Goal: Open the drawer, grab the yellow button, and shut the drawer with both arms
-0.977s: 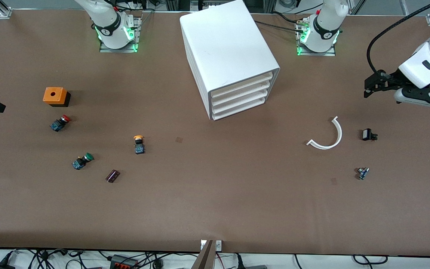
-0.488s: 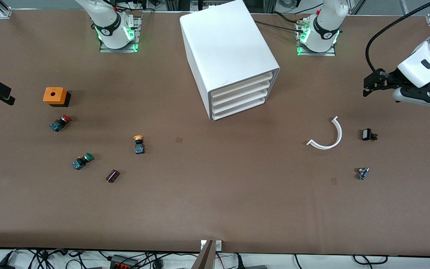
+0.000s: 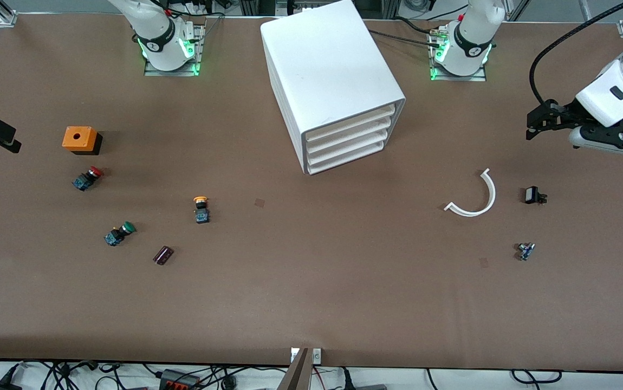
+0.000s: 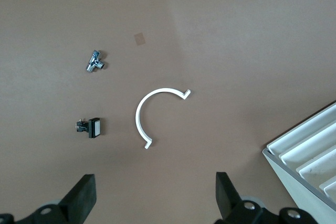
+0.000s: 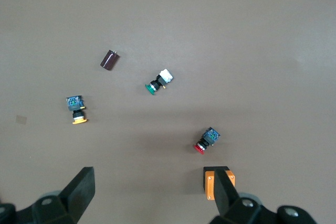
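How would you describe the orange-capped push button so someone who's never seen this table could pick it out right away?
Start at the big white cabinet and move toward the right arm's end of the table and nearer the front camera, to three small push buttons. The button is the one closest to the cabinet. Its cap is orange-yellow, while the red-capped button and the green-capped button lie farther toward that end.

Brown table [image 3: 311, 303] is carrying white cabinet [image 3: 329, 76], orange box [image 3: 78, 138], and red- [image 3: 87, 178], green- [image 3: 118, 233] & orange-capped button [image 3: 201, 209]. Dark cylinder [image 3: 162, 255], white arc [image 3: 474, 196], black clip [image 3: 533, 195] & metal fitting [image 3: 525, 251] are lying on it too.
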